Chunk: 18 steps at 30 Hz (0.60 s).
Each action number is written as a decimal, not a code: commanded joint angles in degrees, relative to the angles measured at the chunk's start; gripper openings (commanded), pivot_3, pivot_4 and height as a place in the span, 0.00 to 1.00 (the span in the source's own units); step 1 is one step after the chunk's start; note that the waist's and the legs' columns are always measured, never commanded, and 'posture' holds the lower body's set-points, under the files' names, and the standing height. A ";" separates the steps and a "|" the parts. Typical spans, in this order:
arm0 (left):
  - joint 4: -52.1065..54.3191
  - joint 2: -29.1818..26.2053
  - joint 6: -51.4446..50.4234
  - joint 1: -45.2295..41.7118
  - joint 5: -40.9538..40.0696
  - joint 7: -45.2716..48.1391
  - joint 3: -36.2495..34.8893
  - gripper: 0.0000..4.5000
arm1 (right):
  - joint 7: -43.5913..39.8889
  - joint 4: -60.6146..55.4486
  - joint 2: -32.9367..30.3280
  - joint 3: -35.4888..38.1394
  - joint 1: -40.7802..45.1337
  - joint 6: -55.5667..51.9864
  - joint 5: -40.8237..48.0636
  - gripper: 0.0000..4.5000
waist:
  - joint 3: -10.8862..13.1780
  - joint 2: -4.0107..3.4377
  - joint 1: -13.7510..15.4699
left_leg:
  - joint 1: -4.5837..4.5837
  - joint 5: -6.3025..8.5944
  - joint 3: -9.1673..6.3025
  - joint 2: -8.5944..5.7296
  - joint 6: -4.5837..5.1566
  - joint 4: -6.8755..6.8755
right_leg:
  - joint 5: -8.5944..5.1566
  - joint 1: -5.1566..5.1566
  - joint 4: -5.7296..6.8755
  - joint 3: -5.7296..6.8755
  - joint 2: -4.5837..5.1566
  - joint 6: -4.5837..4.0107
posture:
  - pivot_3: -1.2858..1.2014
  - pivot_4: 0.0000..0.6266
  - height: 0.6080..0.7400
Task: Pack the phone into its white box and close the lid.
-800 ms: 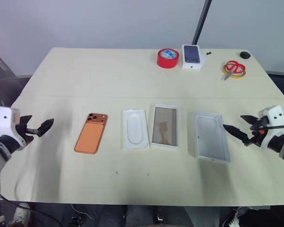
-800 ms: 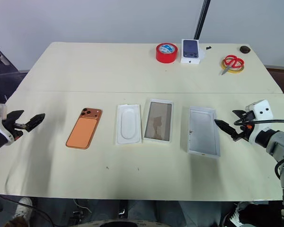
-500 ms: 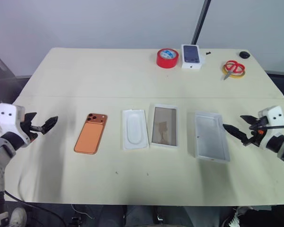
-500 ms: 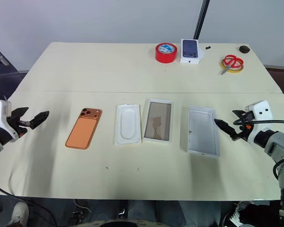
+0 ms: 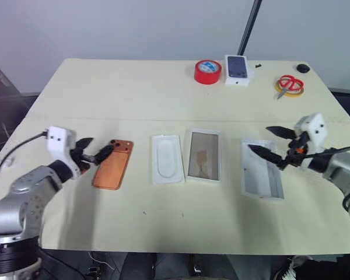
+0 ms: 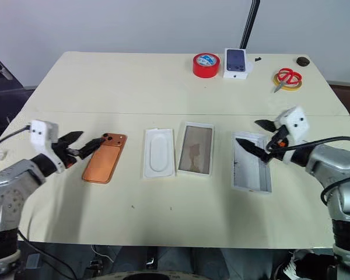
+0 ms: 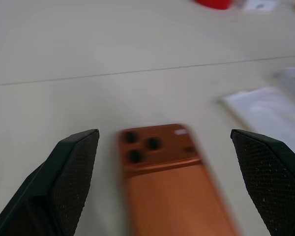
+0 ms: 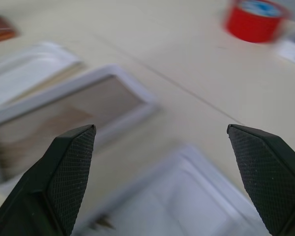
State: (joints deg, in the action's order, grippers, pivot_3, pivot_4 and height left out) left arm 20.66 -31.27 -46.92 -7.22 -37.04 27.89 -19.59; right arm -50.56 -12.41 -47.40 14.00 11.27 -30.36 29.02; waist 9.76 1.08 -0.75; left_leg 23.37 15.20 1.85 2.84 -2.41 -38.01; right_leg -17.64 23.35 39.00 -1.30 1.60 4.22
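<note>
While the phone lies flat on the bench, the left gripper hangs at its camera end, jaws wide, empty. Right gripper hovers over the lid, jaws wide, empty; the white box lies between phone and lid.

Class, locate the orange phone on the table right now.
In the left eye view the phone lies flat on the table's left side, between the open left gripper and the flat white insert.

Orange-copper phone, white box

Head views: the table is seen from above, forward and down.
Wrist views: low, close over it.
Shared: the phone, white box.
</note>
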 commanded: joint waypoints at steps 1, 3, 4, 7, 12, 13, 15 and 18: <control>6.88 2.96 -11.11 -1.71 -7.45 -6.65 1.14 1.00 | -1.99 -5.97 -1.26 -4.66 2.96 -0.84 -0.07 0.99 | 0.00 0.00 -0.11 | 0.00 0.00 0.00 0.00 0.00 0.00 | 0.00 0.00 0.02 0.00 0.00 0.00 | 0.52 0.24 0.94; 8.63 5.59 -15.92 -2.79 -9.88 -10.89 1.37 1.00 | -2.77 -6.74 -1.56 -5.99 3.21 -0.70 -0.53 0.99 | 0.00 0.00 -0.04 | -0.01 0.00 -0.06 0.01 0.00 -0.02 | 0.00 0.00 0.04 0.01 -0.04 0.00 | 0.52 0.24 0.94; 9.08 6.38 -20.15 -3.46 -10.80 -13.33 1.66 1.00 | -2.89 -7.50 -1.52 -6.61 3.27 -1.02 -0.40 0.99 | 0.00 0.00 -0.02 | -0.01 0.00 -0.09 0.00 0.00 -0.02 | 0.00 -0.01 0.04 0.03 -0.05 0.00 | 0.52 0.24 0.94; 9.21 11.28 -28.95 -5.06 -14.74 -20.13 -0.26 1.00 | -3.04 -8.50 -1.25 -7.71 3.09 -1.40 -0.56 0.99 | 0.00 0.01 0.01 | 0.00 0.00 -0.09 -0.05 0.00 -0.03 | 0.00 -0.01 0.03 0.03 -0.03 0.01 | 0.52 0.24 0.94; 7.76 19.96 -36.64 -9.00 -17.96 -27.10 -3.57 1.00 | -3.73 -10.27 -1.93 -8.12 1.51 -1.38 -0.73 0.99 | 0.01 0.04 0.15 | 0.01 0.00 -0.14 -0.10 0.00 -0.09 | 0.00 -0.04 0.03 0.07 -0.04 0.01 | 0.52 0.24 0.94; 7.30 21.58 -37.63 -9.86 -17.93 -28.16 -3.68 1.00 | -3.78 -11.17 -1.98 -8.21 1.15 -1.62 -0.49 0.99 | 0.01 0.04 0.14 | 0.01 0.00 -0.14 -0.11 0.00 -0.10 | 0.00 -0.04 0.03 0.07 -0.05 0.01 | 0.52 0.24 0.94; 5.71 23.87 -39.37 -11.52 -17.14 -29.72 -4.20 1.00 | -3.83 -12.40 -2.00 -8.65 0.93 -1.90 -0.36 0.99 | 0.01 0.05 0.15 | 0.01 0.00 -0.14 -0.17 -0.01 -0.11 | 0.00 -0.07 0.02 0.07 -0.05 0.01 | 0.52 0.24 0.94; 2.51 26.95 -41.26 -13.70 -16.38 -31.00 -5.46 1.00 | -4.16 -14.15 -2.32 -9.88 0.84 -2.33 -0.74 0.99 | 0.00 0.05 -0.03 | -0.01 -0.01 -0.14 -0.20 -0.01 -0.12 | 0.00 -0.07 0.03 0.06 -0.08 0.01 | 0.52 0.24 0.94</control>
State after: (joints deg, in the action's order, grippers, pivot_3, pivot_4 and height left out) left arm 23.95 -4.78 -87.13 -20.10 -53.39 -2.53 -24.14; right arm -54.42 -23.91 -48.66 4.59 11.83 -32.69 28.23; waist 9.76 1.13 -0.78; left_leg 23.35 15.19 1.69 2.65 -2.42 -38.12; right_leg -17.64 23.27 39.03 -1.23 1.48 4.22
